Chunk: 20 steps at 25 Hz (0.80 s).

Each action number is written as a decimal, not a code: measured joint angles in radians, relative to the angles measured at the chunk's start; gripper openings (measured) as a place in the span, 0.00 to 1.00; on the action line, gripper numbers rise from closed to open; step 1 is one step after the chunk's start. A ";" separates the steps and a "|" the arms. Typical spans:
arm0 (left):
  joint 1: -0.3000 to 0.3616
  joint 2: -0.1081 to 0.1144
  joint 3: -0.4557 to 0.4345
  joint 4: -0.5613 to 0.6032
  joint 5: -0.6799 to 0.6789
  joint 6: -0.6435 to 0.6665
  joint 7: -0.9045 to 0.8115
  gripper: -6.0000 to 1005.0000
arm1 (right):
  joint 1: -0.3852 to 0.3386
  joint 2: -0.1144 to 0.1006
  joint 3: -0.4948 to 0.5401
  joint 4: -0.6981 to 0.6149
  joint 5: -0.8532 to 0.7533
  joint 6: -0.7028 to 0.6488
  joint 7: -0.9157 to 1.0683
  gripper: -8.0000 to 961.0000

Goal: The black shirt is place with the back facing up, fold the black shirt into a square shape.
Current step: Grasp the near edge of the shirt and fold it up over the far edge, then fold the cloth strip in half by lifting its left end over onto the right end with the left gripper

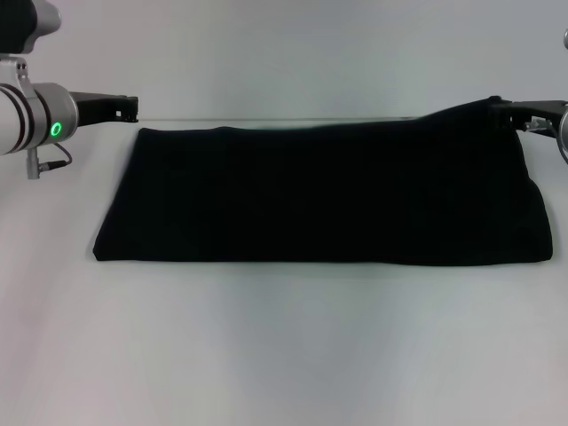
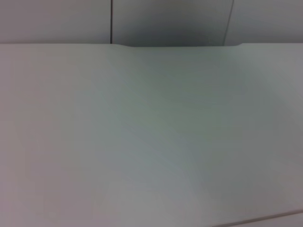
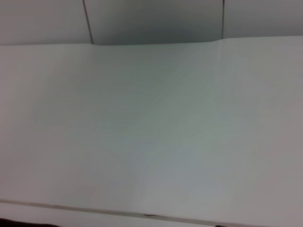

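The black shirt (image 1: pixel 324 195) lies as a wide folded band on the pale worktop (image 1: pixel 284 355). The left gripper (image 1: pixel 124 106) hangs just off its far left corner, clear of the cloth; I cannot tell how its fingers stand. The right gripper (image 1: pixel 519 115) sits at the far right corner, which rises toward it as if pinched, though the fingers are hidden. A weak grip could let that corner slip and skew the fold. Behind the smooth, bare surface stands a grey panelled wall (image 2: pixel 170 21).
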 joint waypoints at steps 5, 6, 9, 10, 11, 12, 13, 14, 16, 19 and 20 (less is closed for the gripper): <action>0.006 -0.017 0.015 -0.002 0.000 -0.071 -0.006 0.10 | -0.004 0.002 -0.009 -0.008 0.000 0.016 0.005 0.21; 0.007 -0.017 0.017 -0.002 0.000 -0.081 -0.008 0.11 | -0.005 0.002 -0.009 -0.011 0.000 0.020 0.007 0.21; 0.010 -0.018 0.017 -0.004 0.000 -0.108 -0.013 0.18 | -0.011 -0.002 -0.007 -0.021 0.000 0.021 0.034 0.22; 0.011 -0.018 0.015 -0.004 0.000 -0.111 -0.014 0.25 | -0.014 -0.004 -0.008 -0.023 0.000 0.015 0.045 0.22; 0.013 -0.017 0.012 -0.004 0.000 -0.111 -0.016 0.31 | -0.018 -0.007 -0.009 -0.025 0.000 0.005 0.057 0.22; 0.016 -0.014 0.010 -0.003 0.000 -0.107 -0.024 0.36 | -0.024 -0.013 -0.008 -0.027 0.000 -0.017 0.069 0.30; 0.019 -0.012 0.011 0.000 0.000 -0.099 -0.036 0.41 | -0.032 -0.019 -0.006 -0.032 0.000 -0.045 0.082 0.39; 0.026 -0.007 0.012 0.007 0.000 -0.080 -0.054 0.46 | -0.040 -0.024 -0.004 -0.038 0.000 -0.072 0.095 0.47; 0.040 0.006 0.013 0.024 0.000 -0.001 -0.098 0.55 | -0.066 -0.034 -0.002 -0.065 0.000 -0.158 0.127 0.54; 0.071 0.022 0.009 0.078 0.000 0.181 -0.161 0.67 | -0.111 -0.041 0.000 -0.131 0.000 -0.302 0.165 0.64; 0.086 0.026 0.008 0.107 -0.001 0.258 -0.181 0.71 | -0.128 -0.044 0.000 -0.155 0.002 -0.365 0.175 0.65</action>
